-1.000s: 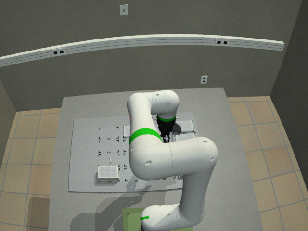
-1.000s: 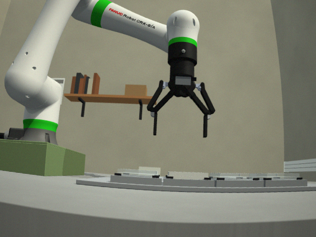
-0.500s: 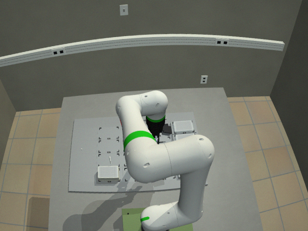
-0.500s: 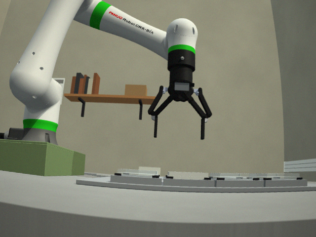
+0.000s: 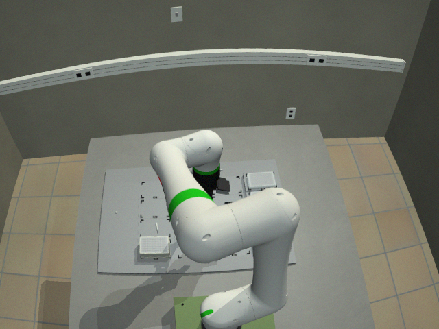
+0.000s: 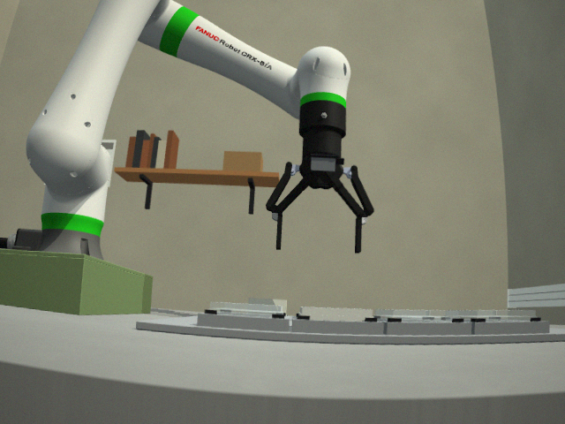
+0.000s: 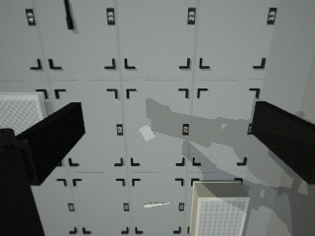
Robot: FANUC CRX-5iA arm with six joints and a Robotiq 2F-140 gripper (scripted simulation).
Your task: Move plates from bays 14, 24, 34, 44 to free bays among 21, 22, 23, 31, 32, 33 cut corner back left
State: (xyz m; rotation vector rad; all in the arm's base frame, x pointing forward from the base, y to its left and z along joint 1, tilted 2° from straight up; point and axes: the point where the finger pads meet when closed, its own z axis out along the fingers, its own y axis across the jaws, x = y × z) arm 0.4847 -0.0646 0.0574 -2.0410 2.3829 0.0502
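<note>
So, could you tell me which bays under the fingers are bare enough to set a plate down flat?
In the wrist view, the top bay right of the black stick looks bare, as does the bay left of the white sliver. Littered: the middle bay with the white scrap. The deep-well block crowds the lower right.

Grey walls (image 5: 219,95), tan tiled floor (image 5: 389,198), wall shelf (image 6: 196,175)
</note>
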